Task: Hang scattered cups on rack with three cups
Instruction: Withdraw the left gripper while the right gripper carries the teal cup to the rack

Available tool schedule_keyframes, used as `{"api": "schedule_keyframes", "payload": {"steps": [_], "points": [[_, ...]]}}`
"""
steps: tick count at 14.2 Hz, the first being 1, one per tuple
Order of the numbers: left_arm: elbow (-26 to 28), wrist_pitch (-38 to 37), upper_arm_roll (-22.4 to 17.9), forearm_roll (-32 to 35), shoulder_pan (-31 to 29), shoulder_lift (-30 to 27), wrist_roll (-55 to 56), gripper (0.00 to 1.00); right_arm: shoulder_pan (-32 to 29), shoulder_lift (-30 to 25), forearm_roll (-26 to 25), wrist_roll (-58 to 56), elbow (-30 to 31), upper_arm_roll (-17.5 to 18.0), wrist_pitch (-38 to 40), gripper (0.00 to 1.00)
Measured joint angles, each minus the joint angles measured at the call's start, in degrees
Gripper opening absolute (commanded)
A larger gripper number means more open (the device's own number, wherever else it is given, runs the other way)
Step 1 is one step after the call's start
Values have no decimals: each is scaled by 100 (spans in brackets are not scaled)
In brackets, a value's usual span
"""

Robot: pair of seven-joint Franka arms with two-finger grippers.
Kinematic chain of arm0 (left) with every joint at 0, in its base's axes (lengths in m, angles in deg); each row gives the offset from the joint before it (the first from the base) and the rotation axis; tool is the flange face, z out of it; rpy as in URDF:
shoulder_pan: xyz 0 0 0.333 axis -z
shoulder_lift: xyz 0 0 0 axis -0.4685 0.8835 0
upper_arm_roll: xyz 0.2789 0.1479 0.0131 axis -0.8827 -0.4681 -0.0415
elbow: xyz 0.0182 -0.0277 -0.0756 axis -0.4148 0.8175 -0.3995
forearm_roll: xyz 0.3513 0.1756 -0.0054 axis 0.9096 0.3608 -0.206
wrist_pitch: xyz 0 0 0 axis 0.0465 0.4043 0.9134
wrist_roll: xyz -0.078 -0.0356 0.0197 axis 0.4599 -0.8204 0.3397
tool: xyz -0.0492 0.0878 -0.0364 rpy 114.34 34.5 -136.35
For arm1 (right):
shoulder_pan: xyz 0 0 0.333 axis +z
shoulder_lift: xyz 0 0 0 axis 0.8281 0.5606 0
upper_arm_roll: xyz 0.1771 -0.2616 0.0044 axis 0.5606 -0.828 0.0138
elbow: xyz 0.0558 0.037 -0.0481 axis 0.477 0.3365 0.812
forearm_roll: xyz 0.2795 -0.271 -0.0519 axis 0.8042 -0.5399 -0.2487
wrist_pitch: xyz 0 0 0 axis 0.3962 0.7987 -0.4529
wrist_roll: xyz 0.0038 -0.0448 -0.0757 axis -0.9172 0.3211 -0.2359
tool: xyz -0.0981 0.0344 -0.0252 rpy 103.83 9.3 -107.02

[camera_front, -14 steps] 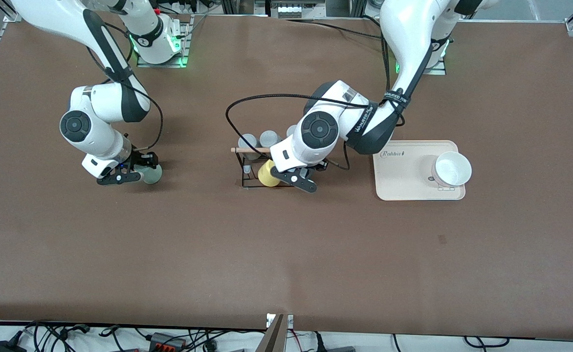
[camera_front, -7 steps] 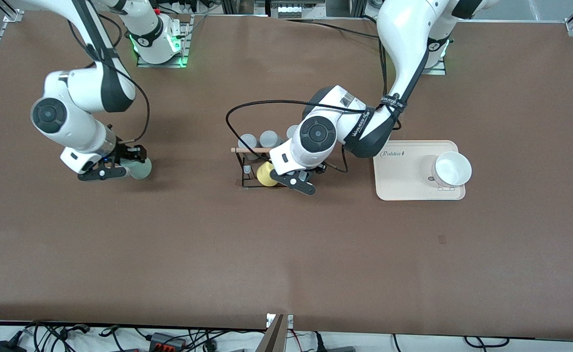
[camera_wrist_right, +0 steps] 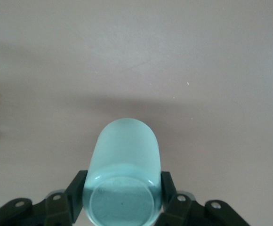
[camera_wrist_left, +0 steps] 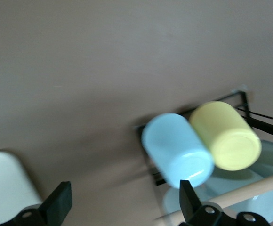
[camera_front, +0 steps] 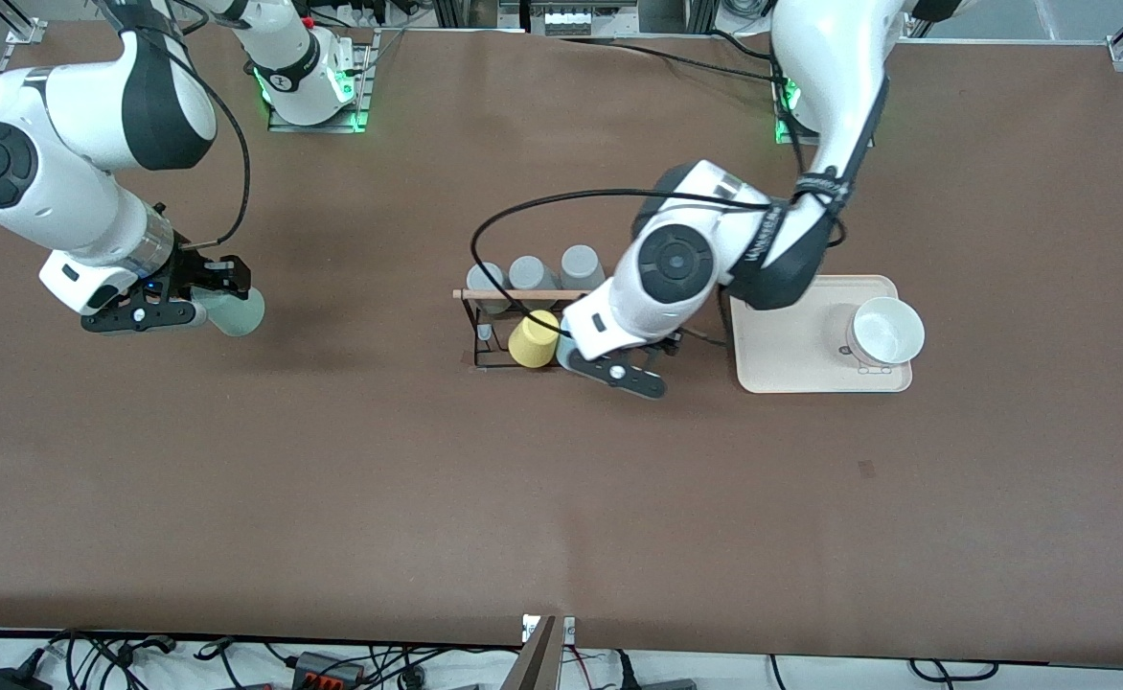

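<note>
- Brown matting is covering the whole table (camera_front: pixel 351 498), with the arms' bases standing along its top edge and a cream tray (camera_front: pixel 782 355) lying toward the left arm's end.
- Near the table's middle, the black wire rack (camera_front: pixel 485 331) is carrying three grey cups (camera_front: pixel 530 273) under its wooden rod (camera_front: pixel 514 293), plus a yellow cup (camera_front: pixel 533 338) and a blue cup (camera_wrist_left: pixel 176 149) side by side on pegs nearer the front camera.
- Beside the rack, on the tray's side, the left gripper (camera_front: pixel 630 376) is hanging with fingers spread wide and holding nothing.
- Toward the right arm's end, the right gripper (camera_front: pixel 199 309) is carrying the green cup (camera_front: pixel 233 312), fingers clamped on its sides, lifted over bare matting.
- Hanging it well likely means crossing to the rack, turning the cup mouth-down over a free peg, and lowering straight so it is not knocking its neighbours.
</note>
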Motion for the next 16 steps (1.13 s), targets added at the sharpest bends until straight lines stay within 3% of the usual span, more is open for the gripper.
{"api": "schedule_keyframes", "payload": {"steps": [4,6,12,15,16], "points": [[-5,-683,-1016,3,-127,-443,-14,100,858,155,408,1496,-548,27,144,26],[-3,-831,-1287,7,-388,-633,-28,100,1301,347,521,2243,-878,37,137,26],[2,-1072,-1355,12,-1804,-1110,-957,100,2450,1414,480,3772,-1832,49,-206,27],[77,-1272,-1317,140,-1981,-1352,-1118,100,2603,1755,460,3917,-1931,45,-516,28],[199,-1269,-1134,311,-2123,-1502,-1118,100,2612,1809,456,3918,-1945,42,-527,28]]}}
